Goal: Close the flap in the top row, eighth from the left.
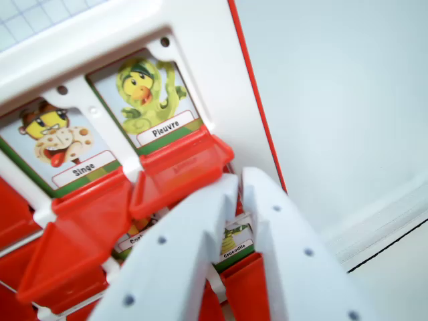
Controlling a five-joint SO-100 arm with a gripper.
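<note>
- The approach step is judged to be in hand: the white fingers [239, 184] are seen low in the wrist view, tips drawn narrow with only a thin slit between them, and nothing is held.
- The target, the Pieuvre flap [179, 175], is found at the right end of the top row, just inside the board's red edge stripe [257, 100]; it is swung out toward the camera, leaving the Pieuvre card [148, 97] uncovered.
- The fingertips are placed right at the flap's lower right corner; whether contact is made cannot be told.
- For the next move, a push against the flap's face seems called for, so that it is tipped over its card.
- Beside it, the Singe flap [87, 234] is likewise hinged out under the Singe card [60, 144].
- The flaps are read as glossy red moulded plastic, wedge-shaped; the white frame [120, 30] is smooth and hard, with small round holes.
- The printed cards look flat and matte; the fingers are matte white with dark dimples.
</note>
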